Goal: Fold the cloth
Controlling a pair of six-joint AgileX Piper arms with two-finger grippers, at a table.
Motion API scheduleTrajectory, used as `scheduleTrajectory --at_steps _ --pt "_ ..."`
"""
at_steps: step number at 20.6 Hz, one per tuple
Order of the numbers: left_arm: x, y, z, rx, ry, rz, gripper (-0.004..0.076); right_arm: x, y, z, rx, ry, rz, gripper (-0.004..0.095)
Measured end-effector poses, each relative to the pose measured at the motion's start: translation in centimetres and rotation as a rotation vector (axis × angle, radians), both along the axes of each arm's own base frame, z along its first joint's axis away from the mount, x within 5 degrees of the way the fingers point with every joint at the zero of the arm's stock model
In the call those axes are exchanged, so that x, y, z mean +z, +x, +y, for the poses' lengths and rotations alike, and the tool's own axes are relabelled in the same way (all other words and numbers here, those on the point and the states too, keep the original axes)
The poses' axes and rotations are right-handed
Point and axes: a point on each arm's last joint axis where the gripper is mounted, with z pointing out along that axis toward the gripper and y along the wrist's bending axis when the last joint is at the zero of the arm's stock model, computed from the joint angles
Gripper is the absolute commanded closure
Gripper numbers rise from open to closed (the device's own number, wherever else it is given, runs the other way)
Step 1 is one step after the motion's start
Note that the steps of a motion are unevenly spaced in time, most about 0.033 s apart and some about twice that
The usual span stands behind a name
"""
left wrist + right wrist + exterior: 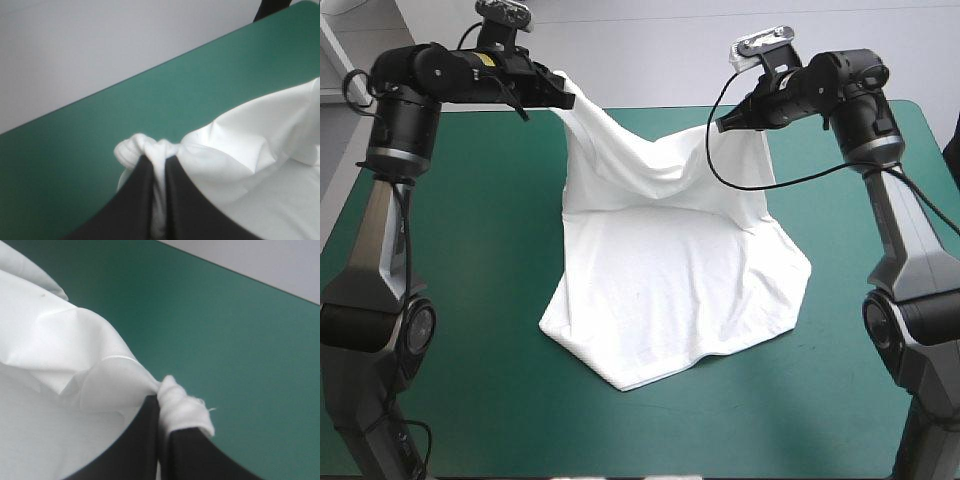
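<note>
T-shirt [670, 300] hung like a little tent from two pinched corners. The left gripper [563, 97] had its fingers squeezed almost tight on one bunched corner, high over the far part of the table [470, 260]. The right gripper [722, 124] pinched the other corner the same way, a bit lower. The bottom half of the T-shirt was up in the air and sagged in the middle. The top half lay flat near the middle of the table, with its sleeves and collar end toward me.

I think this was spreading the T-shirt out, with the held edge ready to go down at the far side. Next I would need to lower both grippers at the far side together, at the same height, lay the held edge down there and let go. If one side went faster, the T-shirt would come out crooked.
</note>
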Motion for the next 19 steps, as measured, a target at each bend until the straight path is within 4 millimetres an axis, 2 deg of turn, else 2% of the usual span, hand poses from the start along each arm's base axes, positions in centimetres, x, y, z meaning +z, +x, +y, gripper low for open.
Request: scheduleTrajectory --at_steps 1,2,3,4,8,10,11,12,13,14,16,19 --pt "-1.0 0.8 -0.1 0.000 0.005 0.021 0.0746 -0.9 0.7 0.1 -0.003 -0.009 0.015 0.0921" --pt "-3.0 2.3 -0.4 -0.002 0.016 0.059 0.0746 -2.7 1.8 0.3 -0.004 -0.027 0.048 0.0921" --pt "-3.8 2.9 -0.5 -0.002 0.019 0.074 0.0746 -3.5 2.3 0.4 -0.004 -0.033 0.059 0.0921" --pt "-5.7 4.1 -0.7 -0.003 0.029 0.108 0.0746 -4.7 3.0 0.5 -0.004 -0.040 0.076 0.0921" --pt "-10.1 6.6 -1.2 -0.013 0.052 0.185 0.0745 -7.3 4.7 -0.6 -0.032 -0.031 0.126 0.0917" --pt "-11.5 7.3 -1.4 -0.014 0.057 0.207 0.0723 -7.7 5.3 -2.1 -0.060 0.015 0.146 0.0854" --pt "-12.1 7.5 -1.4 -0.015 0.061 0.217 0.0687 -7.8 5.4 -3.1 -0.060 0.049 0.160 0.0801" --pt "-12.3 7.6 -1.4 -0.017 0.063 0.226 0.0609 -8.0 5.5 -3.6 -0.049 0.082 0.180 0.0712" --pt "-12.6 7.6 -1.4 -0.022 0.065 0.239 0.0517 -8.2 5.6 -4.5 -0.039 0.119 0.204 0.0626" --pt "-12.7 7.6 -1.5 -0.026 0.067 0.250 0.0373 -8.6 5.7 -5.1 -0.034 0.142 0.226 0.0491" --pt "-12.8 7.4 -1.5 -0.035 0.066 0.268 0.0242 -9.2 5.9 -6.7 -0.045 0.186 0.270 0.0353" --pt "-12.9 7.1 -1.7 -0.055 0.053 0.308 0.0218 -9.4 6.0 -8.0 -0.045 0.241 0.291 0.0322"
